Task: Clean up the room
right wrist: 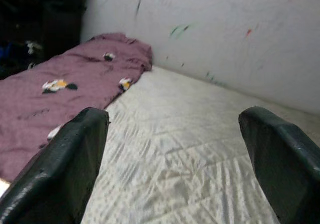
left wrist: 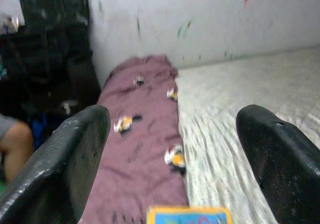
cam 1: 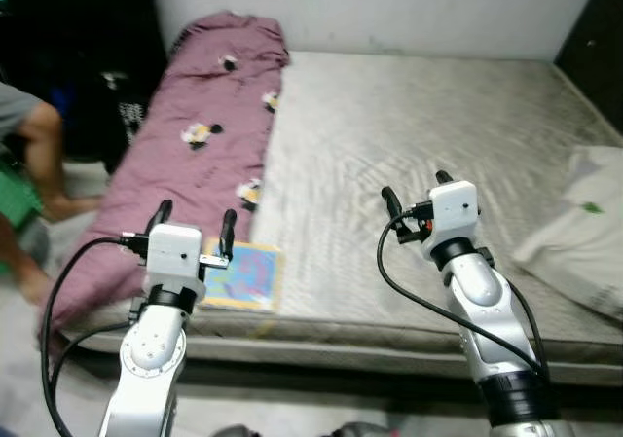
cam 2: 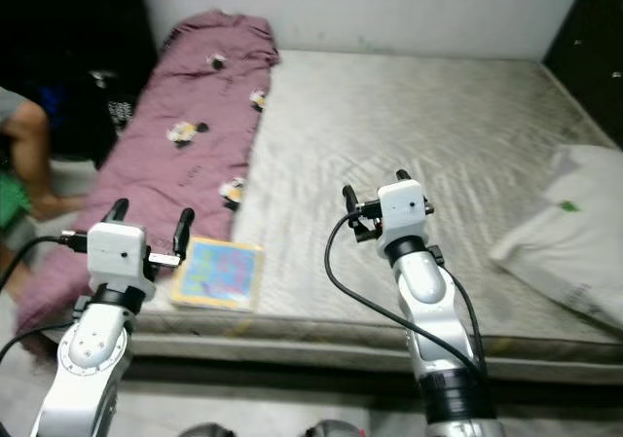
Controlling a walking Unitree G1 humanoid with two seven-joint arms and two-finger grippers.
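1. The left gripper hangs over the near left edge of the mattress, fingers spread wide apart with nothing between them, pointing toward the far wall.
2. The right gripper hangs above the near middle of the mattress, its jaws likewise spread and empty.
3. A book with a blue cover and yellow border lies flat on the near edge of the mattress, just right of the left gripper and touching the blanket's edge.
4. A purple blanket printed with small black, white and yellow figures runs along the left side of the mattress from the near edge to the far wall, its near end hanging over the side.
5. The mattress is bare and grey, raised off the floor.
6. A white pillow rests at the near right edge, well apart from the right gripper.
7. A person's bare leg shows at the far left, beside the blanket.
8. Dark bags or clothes are piled in the far left corner; what they are cannot be told.
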